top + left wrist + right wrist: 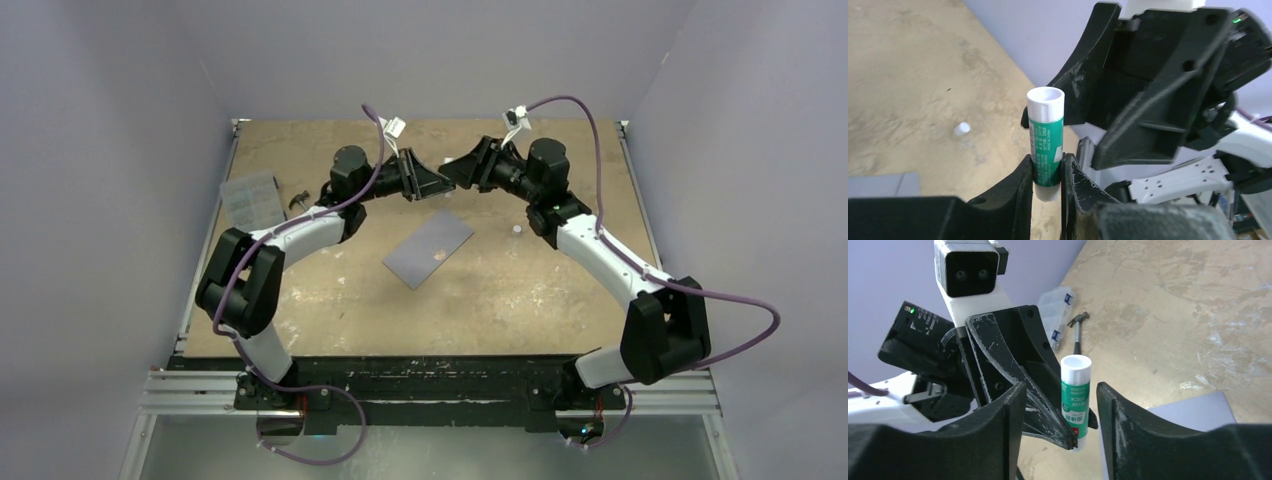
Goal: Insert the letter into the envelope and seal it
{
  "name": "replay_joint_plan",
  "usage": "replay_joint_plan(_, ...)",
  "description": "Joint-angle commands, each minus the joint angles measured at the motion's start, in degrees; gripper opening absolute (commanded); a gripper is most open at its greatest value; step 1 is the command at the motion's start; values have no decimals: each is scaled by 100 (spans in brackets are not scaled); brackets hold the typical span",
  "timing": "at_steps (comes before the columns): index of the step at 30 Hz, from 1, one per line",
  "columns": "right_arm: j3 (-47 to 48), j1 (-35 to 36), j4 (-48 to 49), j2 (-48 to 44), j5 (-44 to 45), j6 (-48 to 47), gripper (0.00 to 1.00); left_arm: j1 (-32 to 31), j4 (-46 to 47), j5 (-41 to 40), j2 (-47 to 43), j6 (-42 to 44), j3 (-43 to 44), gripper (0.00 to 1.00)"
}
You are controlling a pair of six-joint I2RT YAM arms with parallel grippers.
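Note:
The grey-blue envelope lies flat mid-table with its flap shut; a corner shows in the left wrist view and the right wrist view. The peach-tan letter is not in view. My left gripper is shut on a green-and-white glue stick, held level above the table behind the envelope. My right gripper is open, facing the left one, its fingers either side of the stick without touching it.
A small white cap lies on the table right of the envelope. A clear ribbed plastic box and a small hammer sit at the far left.

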Motion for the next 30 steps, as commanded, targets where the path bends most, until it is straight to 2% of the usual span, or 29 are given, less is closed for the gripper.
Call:
replay_joint_plan(1,397,32,-417,-215,468,-227,60,3,-1286,-52,-266,1719,430,0)
replay_joint_plan(4,935,32,-1211,-10,888,-451,54,3,-2317,-118,-401,3100,659,0)
replay_joint_plan(7,1515,101,-2139,359,1162,-716,50,11,-2821,-322,-498,3895,767,0)
replay_joint_plan(10,1857,287,-2620,579,1510,-934,51,11,-2912,-319,-471,4105,864,0)
replay_joint_plan(14,2006,414,-2703,716,1537,-1073,54,11,-2948,-232,-374,4133,982,0)
replay_joint_plan(17,2094,434,-2748,778,1491,-1125,51,11,-2964,-217,-378,4126,995,0)
replay_joint_plan(19,2109,439,-2729,766,1478,-1150,43,12,-3028,-202,-373,4135,1026,0)
replay_joint_plan(22,2083,443,-2694,746,1456,-1139,22,11,-3071,-135,-372,4058,1083,0)
replay_joint_plan(24,2009,439,-2597,699,1397,-1127,17,11,-3083,-74,-365,3999,1105,0)
replay_joint_plan(25,1956,443,-2521,665,1362,-1114,17,12,-3099,-23,-362,3964,1109,0)
replay_joint_plan(28,1802,443,-2370,566,1081,-986,36,11,-3198,83,-345,3894,1137,0)
replay_joint_plan(30,1787,443,-2340,562,1052,-878,43,11,-3268,63,-357,3872,1137,0)
